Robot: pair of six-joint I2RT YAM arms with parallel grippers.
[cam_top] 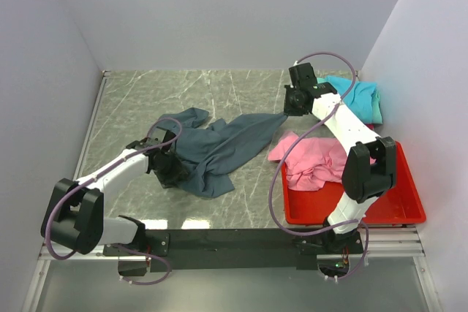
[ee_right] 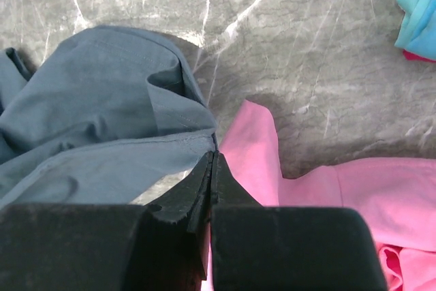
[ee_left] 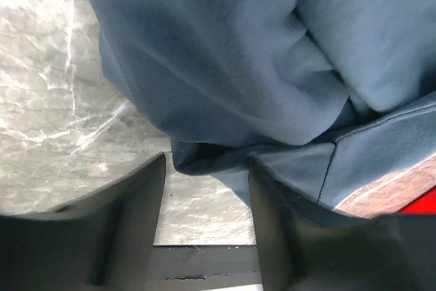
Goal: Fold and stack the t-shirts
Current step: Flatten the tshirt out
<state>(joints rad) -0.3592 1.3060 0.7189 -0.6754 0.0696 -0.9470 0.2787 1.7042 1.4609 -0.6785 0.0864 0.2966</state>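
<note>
Slate-blue t-shirt (cam_top: 219,147) rumpled, right hand (ee_right: 212,159) pinching its corner — left hand (ee_left: 206,165) open at its edge

- Desk (cam_top: 183,89): bare marble along the far edge and left side, open for passage.
- Slate-blue t-shirt (cam_top: 219,147): sprawled across the middle, blocking it.
- Pink t-shirt (cam_top: 311,158): heaped over the rim of the red bin (cam_top: 398,210), at right.
- Turquoise t-shirt (cam_top: 362,96): fills the far right corner.

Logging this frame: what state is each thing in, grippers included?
blue-grey t-shirt: unfolded, crumpled, one edge pinched
pink t-shirt: crumpled, draped over the rim of the red bin
turquoise t-shirt: roughly folded, at the far right
red bin: upright, holding part of the pink t-shirt
left gripper: open, at the blue-grey t-shirt
right gripper: shut on the blue-grey t-shirt
</note>
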